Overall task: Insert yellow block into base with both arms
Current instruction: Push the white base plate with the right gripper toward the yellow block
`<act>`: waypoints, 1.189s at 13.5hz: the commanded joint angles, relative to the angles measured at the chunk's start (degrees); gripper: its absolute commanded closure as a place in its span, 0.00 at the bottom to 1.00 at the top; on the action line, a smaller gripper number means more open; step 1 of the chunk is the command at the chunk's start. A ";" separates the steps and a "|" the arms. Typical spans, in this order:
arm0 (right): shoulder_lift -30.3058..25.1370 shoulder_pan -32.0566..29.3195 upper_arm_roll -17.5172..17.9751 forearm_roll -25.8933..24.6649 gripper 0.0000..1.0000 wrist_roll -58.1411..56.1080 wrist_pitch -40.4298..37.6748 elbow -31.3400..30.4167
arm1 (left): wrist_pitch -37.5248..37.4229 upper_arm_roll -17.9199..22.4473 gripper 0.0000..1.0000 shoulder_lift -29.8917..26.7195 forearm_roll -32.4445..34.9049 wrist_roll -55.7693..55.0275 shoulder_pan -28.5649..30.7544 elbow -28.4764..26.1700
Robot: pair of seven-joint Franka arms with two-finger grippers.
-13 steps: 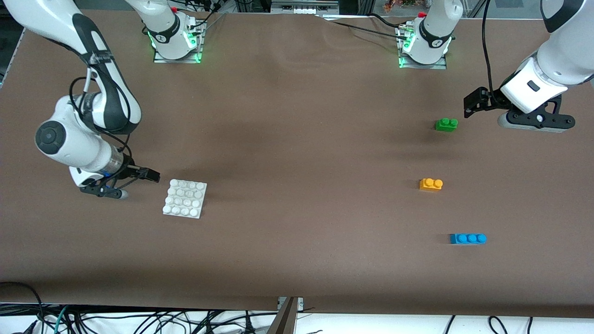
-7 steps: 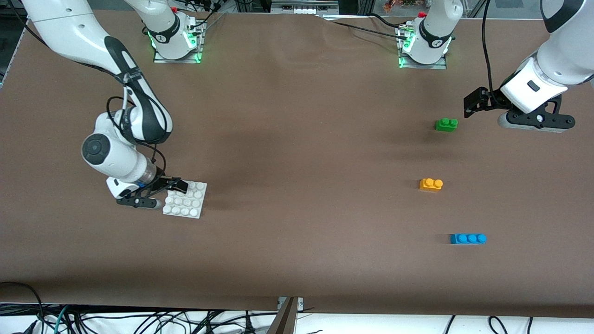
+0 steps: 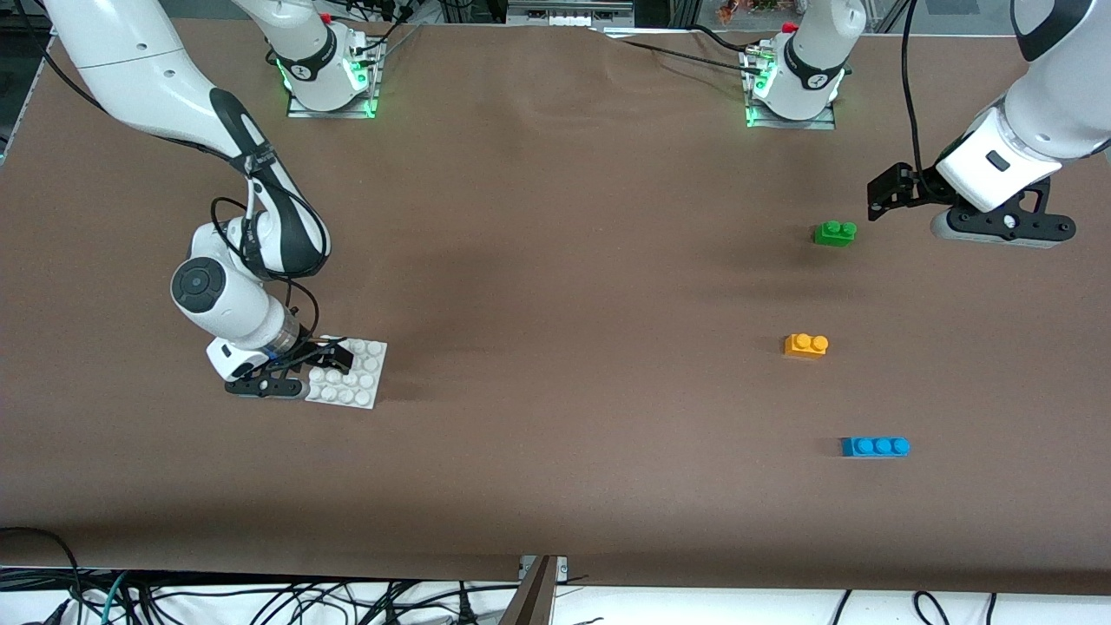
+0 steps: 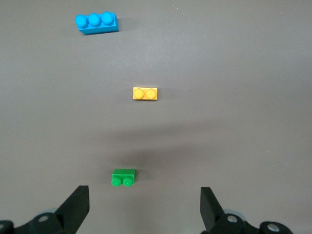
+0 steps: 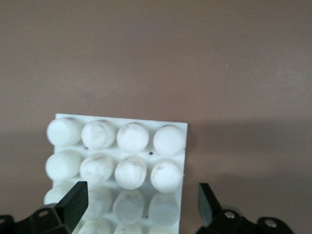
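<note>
Part of the base (image 3: 358, 382) is hidden under the right gripper (image 3: 299, 369), and in the right wrist view the plate's lowest row of studs is cut off by the frame edge, with one of the gripper's black fingertips (image 5: 73, 204) covering its lower left part. The right gripper sits low over the edge of the base at the right arm's end of the table, fingers spread wide to either side of the plate; whether they touch it cannot be made out, and nothing is clamped between them. The base (image 5: 117, 165) lies flat just beneath that gripper, showing a four-by-four grid of round white studs.

The left gripper (image 3: 998, 227) hangs above the table at the left arm's end, its fingers (image 4: 78, 207) wide apart and empty, while that arm waits. Three bricks lie on the brown table (image 3: 555, 286) near it: one green brick (image 3: 835, 233) just beside it, one yellow block (image 3: 805, 345) nearer the front camera, and one blue brick (image 3: 875, 446) nearer still. From the left wrist the green brick (image 4: 123, 177) appears between the fingertips, then the yellow block (image 4: 145, 93), then the blue brick (image 4: 96, 23). The yellow block rests alone, well apart from the base and from both grippers.
</note>
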 commanded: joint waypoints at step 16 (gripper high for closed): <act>4.61 11.21 -0.29 -0.89 0.00 7.72 4.39 3.50 | -0.39 -0.05 0.00 -0.67 0.64 1.23 0.20 -0.08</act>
